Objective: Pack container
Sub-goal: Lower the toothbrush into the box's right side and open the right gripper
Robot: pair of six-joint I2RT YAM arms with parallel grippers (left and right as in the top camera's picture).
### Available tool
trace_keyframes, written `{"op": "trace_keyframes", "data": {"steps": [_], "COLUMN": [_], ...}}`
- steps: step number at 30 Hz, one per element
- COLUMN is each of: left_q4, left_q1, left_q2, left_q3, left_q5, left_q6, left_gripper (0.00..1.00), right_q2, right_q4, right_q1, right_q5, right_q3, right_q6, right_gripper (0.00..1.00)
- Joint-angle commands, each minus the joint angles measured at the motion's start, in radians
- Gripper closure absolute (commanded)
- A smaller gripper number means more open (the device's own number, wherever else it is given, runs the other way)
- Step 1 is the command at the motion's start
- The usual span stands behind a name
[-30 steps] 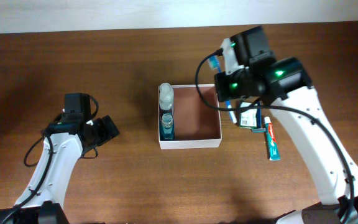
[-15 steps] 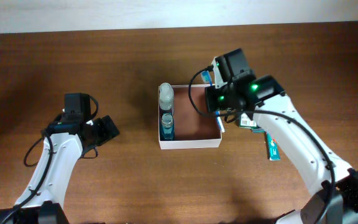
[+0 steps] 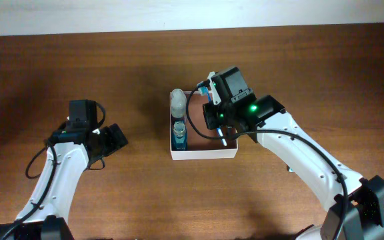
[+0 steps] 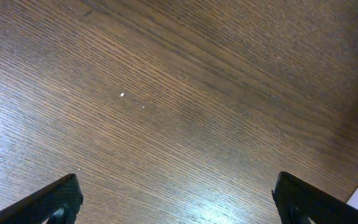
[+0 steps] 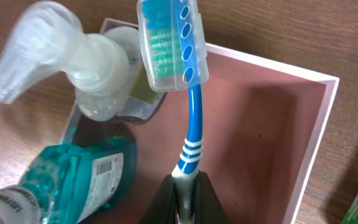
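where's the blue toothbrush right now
In the right wrist view the toothbrush stands in the right gripper over the container, head beside the pump bottle.

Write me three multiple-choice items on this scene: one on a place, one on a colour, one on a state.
1. Where is the teal bottle? A. inside the container B. on the bare table C. in a gripper
2. What colour is the toothbrush handle? A. red B. blue C. yellow
3. How is the right gripper? A. open, empty B. shut on the toothbrush C. shut on the teal bottle
Answers: 1 A, it lies inside along one wall; 2 B, the right wrist view shows blue; 3 B, it pinches the handle's middle.
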Motion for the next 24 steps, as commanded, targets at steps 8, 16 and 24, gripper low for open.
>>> {"op": "trace_keyframes", "data": {"steps": [8,16,24], "left_q4": [0.0,0.0,0.0], "left_q1": [0.003,0.003,0.003], "left_q2": [0.008,0.008,0.008], "left_q3": [0.002,0.002,0.002], "left_q5": [-0.007,-0.007,-0.007], "left_q6": [0.002,0.002,0.002], "left_gripper": [0.0,0.0,0.0], "right_q2": [0.056,0.065,0.065], "right_q4": [0.034,0.044,0.053], "right_q1": [0.005,0.003,0.002], "right_q5": [0.034,0.052,0.053], "right_q3": [-0.047,-0.052,-0.054], "right_q6": [0.056,0.027,0.024], "right_gripper": [0.96,0.96,0.96]}}
